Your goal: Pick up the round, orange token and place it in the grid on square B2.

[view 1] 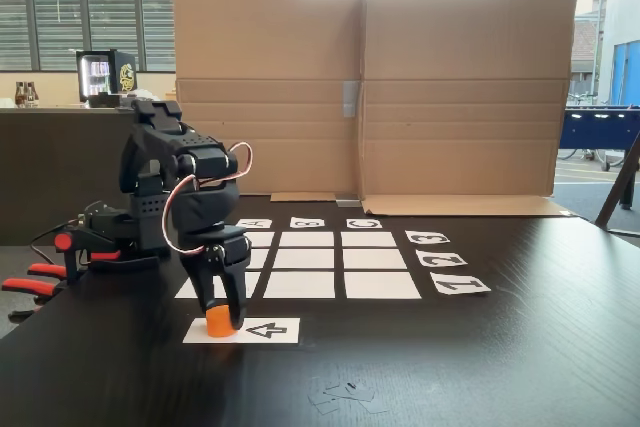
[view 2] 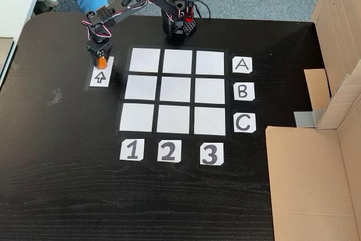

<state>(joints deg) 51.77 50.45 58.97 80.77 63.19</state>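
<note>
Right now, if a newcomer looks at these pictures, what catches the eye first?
The bright orange token stands out, sitting on the arrow card with the black arm's pincer lowered around it. Beside it, the white grid of nine paper squares contrasts sharply with the dark table, all squares bare. A tall cardboard wall rises behind.

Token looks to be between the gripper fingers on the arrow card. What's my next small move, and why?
Probably close the gripper on the token and lift straight up. In both fixed views the fingers straddle the token, which sits on the arrow card. Whether they already grip it is unclear. Square B2 is empty, so the carry comes after the lift.
</note>
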